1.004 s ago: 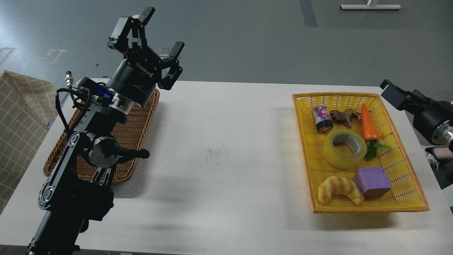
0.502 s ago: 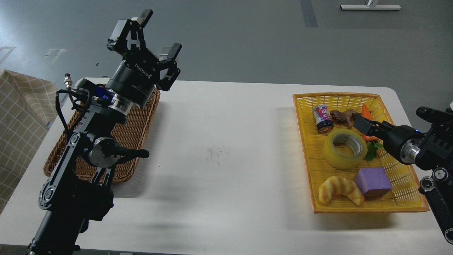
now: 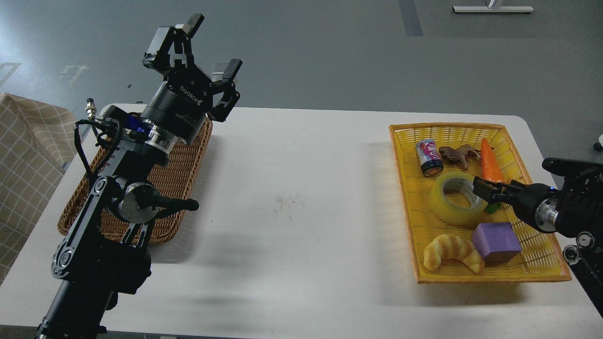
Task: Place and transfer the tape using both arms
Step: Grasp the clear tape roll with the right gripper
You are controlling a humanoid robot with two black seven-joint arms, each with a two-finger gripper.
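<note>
Resting surface: white table (image 3: 301, 188) with faint grey scuffs near its middle and soft arm shadows.
Room: grey floor behind the table, a checked cloth (image 3: 23, 155) at the left edge.
Left basket: brown wicker basket (image 3: 174, 183) on the table's left, partly hidden by the left arm.
Right basket: yellow basket (image 3: 541, 254) holding the tape, a small can (image 3: 428, 157), a brown animal toy (image 3: 459, 154), a carrot (image 3: 491, 167), a croissant toy (image 3: 452, 252) and a purple block (image 3: 497, 241).
Tape: tape (image 3: 452, 207) lies flat in the yellow basket's middle, hole up.
Left gripper: left gripper (image 3: 200, 54) raised above the wicker basket's far end, fingers spread wide, holding nothing.
Right gripper: right gripper (image 3: 483, 188) at the tape's right rim; cannot tell how its fingers stand.
</note>
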